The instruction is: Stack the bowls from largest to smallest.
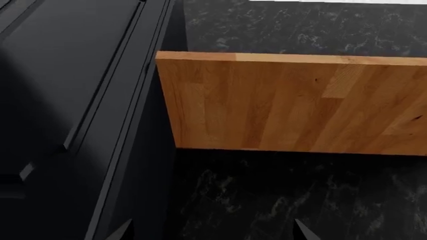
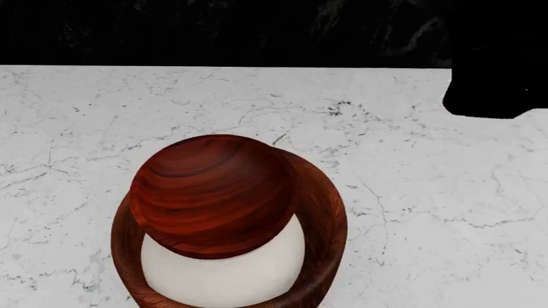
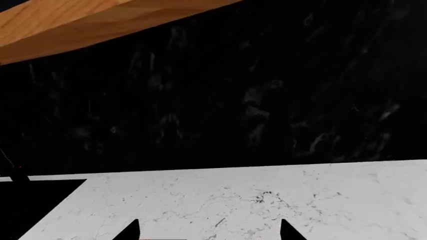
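I count three bowls nested near the front edge of my head view: one large dark-brown wooden bowl (image 2: 330, 221) outermost, one cream-white bowl (image 2: 227, 279) seated inside it, and one small reddish banded-grain bowl (image 2: 210, 192) on top. The reddish bowl sits tilted, leaning toward the far left rim; I cannot tell which way its opening faces. All rest on the white marble bench (image 2: 428, 192), which runs back to a black veined wall (image 2: 256, 32).

My left end effector (image 1: 212, 231) shows only two dark fingertips set well apart, empty, before a wooden board (image 1: 293, 100) and dark cabinet (image 1: 67, 100). My right end effector (image 3: 210, 231) is likewise spread wide, holding nothing.
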